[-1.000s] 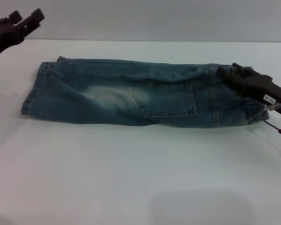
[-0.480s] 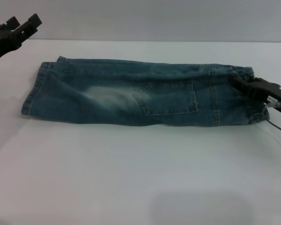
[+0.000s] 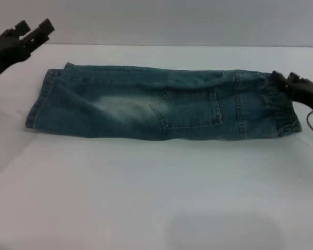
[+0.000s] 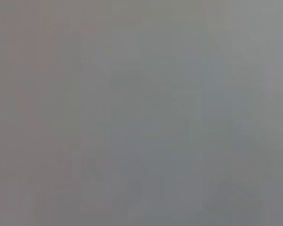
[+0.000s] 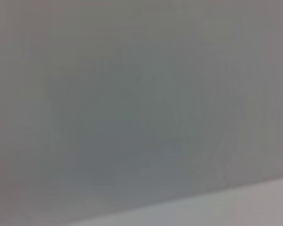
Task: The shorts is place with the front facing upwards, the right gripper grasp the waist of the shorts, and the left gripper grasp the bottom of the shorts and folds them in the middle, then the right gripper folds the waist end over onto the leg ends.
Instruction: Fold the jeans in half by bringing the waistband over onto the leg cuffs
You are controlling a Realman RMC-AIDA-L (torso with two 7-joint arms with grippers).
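Right pincer (image 3: 281, 79) sits at the right edge of the frame, tips touching the gathered waist (image 3: 281, 107) of the shorts (image 3: 156, 104). Its jaws are partly apart, though they're dark and bunched up there. My read is it's moving right, off that end, and the waistband is what it has to flip over in the last fold.

Left pincer (image 3: 34, 30) is way up in the upper left corner, jaws apart with a clear gap between the two fingers, holding nothing and hanging off the cloth. Looks like its half of the job is finished, so it's just out of the way.

The shorts lie across the middle of the white counter (image 3: 156, 198), already doubled lengthwise into one long strip, with a patch pocket on top. Long axis runs left to right across the frame: the leg ends (image 3: 35, 107) point at the left side, elastic waist at the right. Both wrist views show nothing but grey.
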